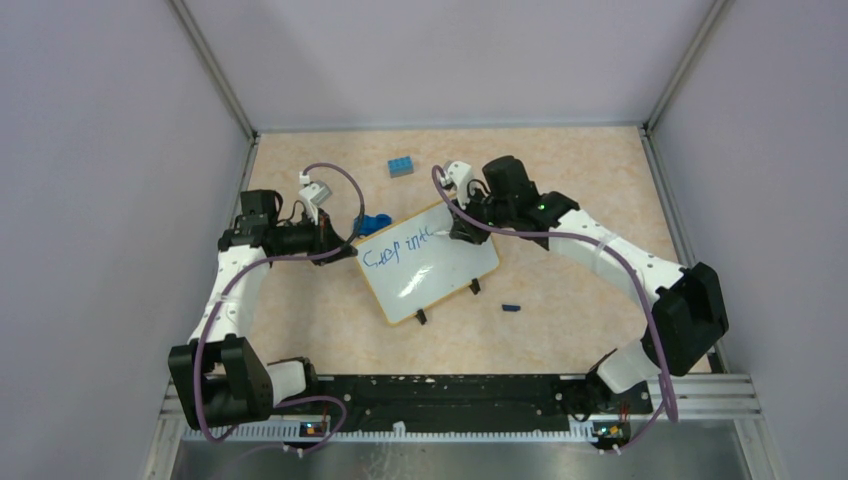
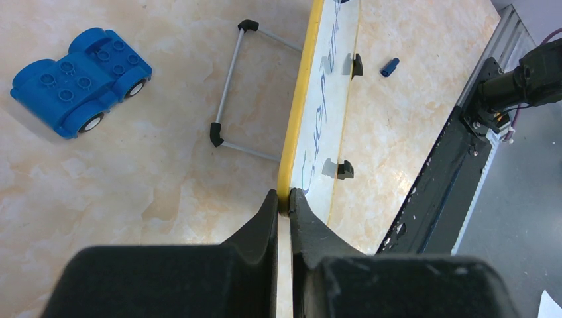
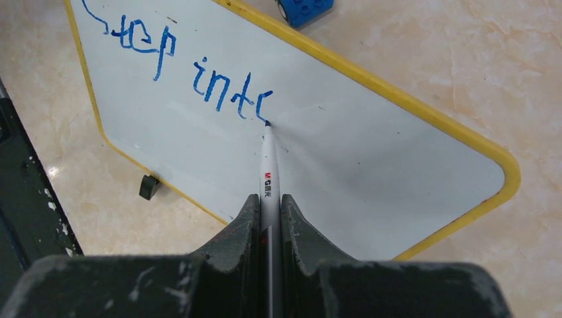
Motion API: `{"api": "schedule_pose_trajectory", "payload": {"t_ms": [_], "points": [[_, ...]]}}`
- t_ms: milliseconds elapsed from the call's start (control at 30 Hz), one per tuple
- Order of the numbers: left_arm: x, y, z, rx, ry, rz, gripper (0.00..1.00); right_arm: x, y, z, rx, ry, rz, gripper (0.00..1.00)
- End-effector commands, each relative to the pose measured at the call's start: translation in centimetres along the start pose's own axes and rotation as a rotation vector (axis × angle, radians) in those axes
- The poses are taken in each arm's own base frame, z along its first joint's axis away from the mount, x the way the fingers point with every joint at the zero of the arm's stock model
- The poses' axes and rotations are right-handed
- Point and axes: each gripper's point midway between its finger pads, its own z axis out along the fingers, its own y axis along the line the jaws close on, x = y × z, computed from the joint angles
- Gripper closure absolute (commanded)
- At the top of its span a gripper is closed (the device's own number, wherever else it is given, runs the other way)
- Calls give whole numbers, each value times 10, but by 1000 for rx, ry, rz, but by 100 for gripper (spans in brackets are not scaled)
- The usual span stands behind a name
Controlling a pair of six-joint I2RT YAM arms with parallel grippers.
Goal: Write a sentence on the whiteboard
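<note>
right gripper (image 3: 268,200) clenched on a marker (image 3: 267,154) touching the whiteboard (image 3: 371,152); left gripper (image 2: 283,195) pinches its rim.

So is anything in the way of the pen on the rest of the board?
Nothing visible. The marker in the right end effector touches the whiteboard at the end of the sentence, and the white surface beyond it is bare.
</note>
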Motion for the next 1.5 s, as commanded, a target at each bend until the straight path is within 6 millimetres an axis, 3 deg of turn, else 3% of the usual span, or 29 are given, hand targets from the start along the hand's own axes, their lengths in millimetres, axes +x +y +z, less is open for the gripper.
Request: {"api": "schedule_pose_trajectory", "payload": {"t_ms": [0,367,800,1033,1300,1467], "points": [[9,-2,2,1,27,11,100,-33,-15,-11,60,-83,-31,100],[10,-2,3,2,29,10,100,-42,-18,-9,62,-101,-26,100],[11,-2,3,-2,30,13,100,-41,1,1,5,-91,-40,100],[11,-2,2,-4,30,14,100,-46,4,-8,1,-104,-39,100],[10,-2,1,-12,30,18,100,-60,8,-34,-20,-160,-24,100],[10,-2,1,-11,30,21,100,-54,7,-42,-44,-160,-2,100]]}}
